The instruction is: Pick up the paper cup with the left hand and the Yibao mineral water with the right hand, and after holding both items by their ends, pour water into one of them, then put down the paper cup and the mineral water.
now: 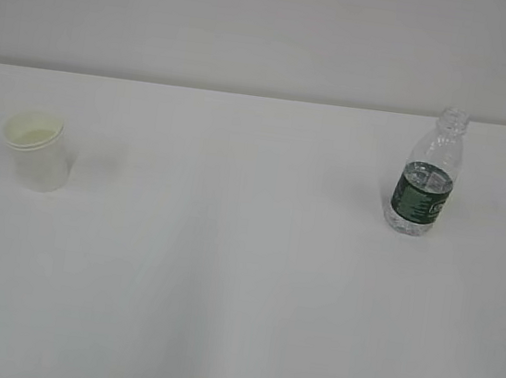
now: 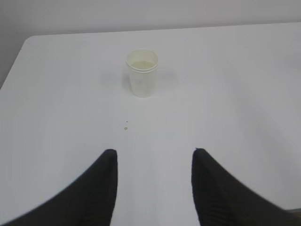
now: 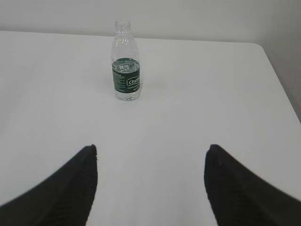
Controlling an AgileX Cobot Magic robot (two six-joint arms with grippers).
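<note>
The small white paper cup [image 1: 38, 153] stands upright at the table's left; in the left wrist view the paper cup [image 2: 142, 73] is well ahead of my left gripper [image 2: 154, 153], which is open and holds nothing. The uncapped Yibao mineral water bottle [image 1: 427, 175] with its dark green label stands upright at the right, partly filled. In the right wrist view the bottle [image 3: 126, 63] is far ahead and left of centre of my right gripper [image 3: 151, 149], open wide and empty. Neither arm shows in the exterior view.
The white table [image 1: 224, 269] meets a pale wall at the back. A tiny dark speck [image 2: 126, 125] lies between the cup and my left gripper. The table's right edge [image 3: 282, 89] shows in the right wrist view, its left corner [image 2: 28, 42] in the left wrist view.
</note>
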